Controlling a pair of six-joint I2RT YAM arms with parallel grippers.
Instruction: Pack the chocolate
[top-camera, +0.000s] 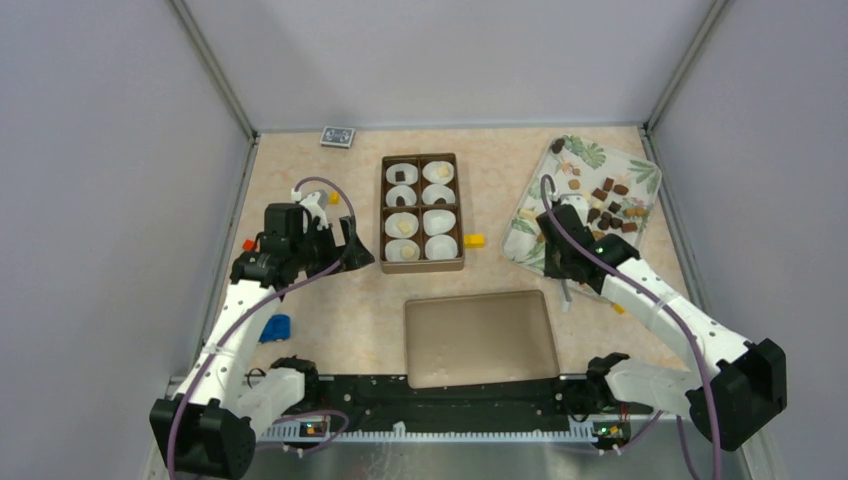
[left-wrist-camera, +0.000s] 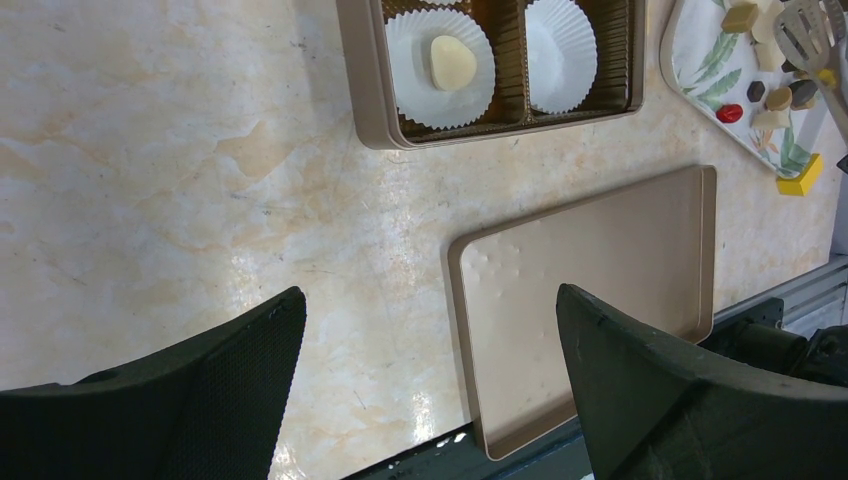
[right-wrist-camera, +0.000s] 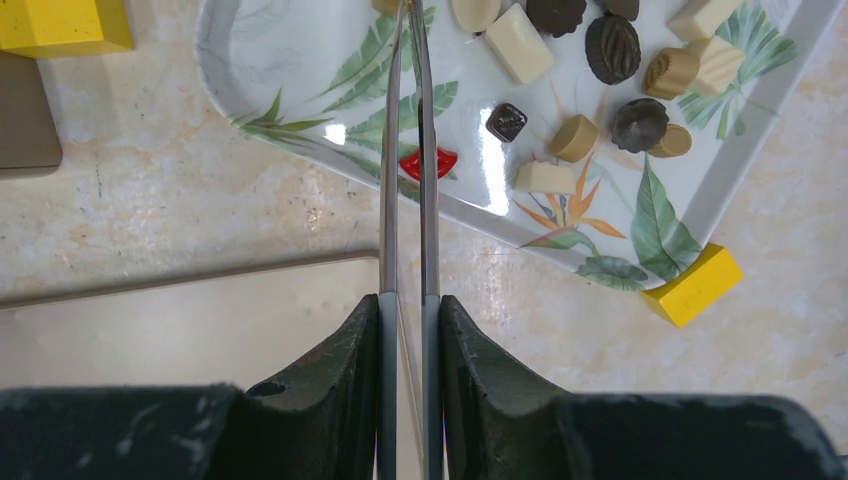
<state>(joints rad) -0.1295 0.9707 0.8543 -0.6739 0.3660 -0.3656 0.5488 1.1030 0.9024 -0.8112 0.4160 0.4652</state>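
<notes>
Your right gripper is clamped on the metal tongs, which reach over the leaf-print tray at the far right corner of the table. Most of the chocolate lies on that tray. Your left gripper hangs wide open just left of the box.
</notes>
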